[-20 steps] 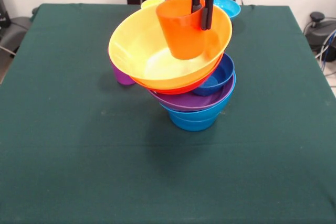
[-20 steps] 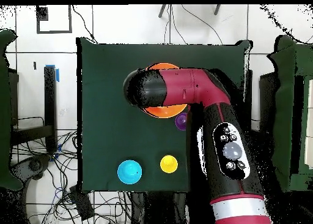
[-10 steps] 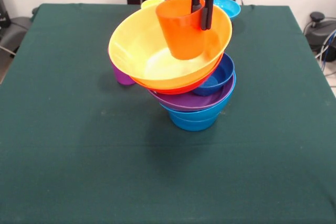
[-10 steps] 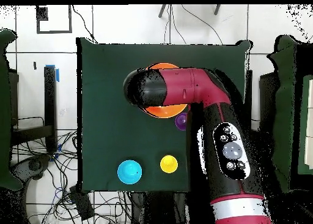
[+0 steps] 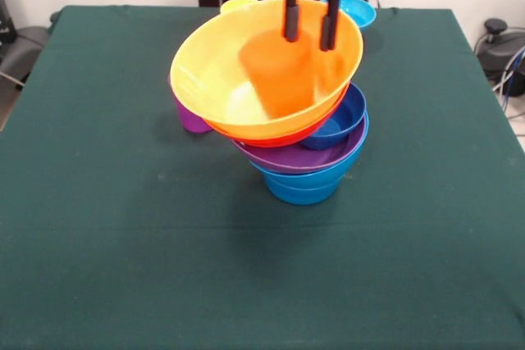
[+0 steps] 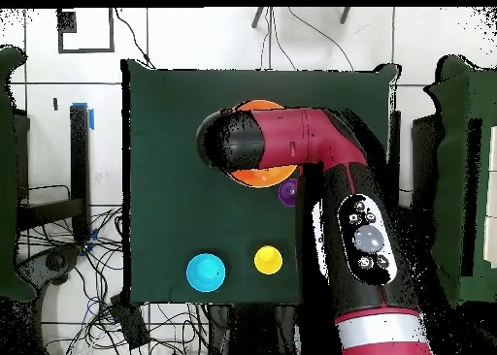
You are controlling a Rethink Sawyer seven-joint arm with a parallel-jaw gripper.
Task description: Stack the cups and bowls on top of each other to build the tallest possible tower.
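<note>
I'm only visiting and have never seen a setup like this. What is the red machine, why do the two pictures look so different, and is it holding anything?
The red and black machine is a robot arm. One picture looks across the green table; the other looks straight down from above, so the arm hides most of the pile there. Its gripper hangs with two dark fingers spread apart, holding nothing. Just under it an orange cup, blurred, sits inside the yellow bowl that tops a leaning tower of orange, dark blue, purple and blue bowls. Elsewhere on the cloth stand a purple cup, a yellow cup and a cyan bowl.
</note>
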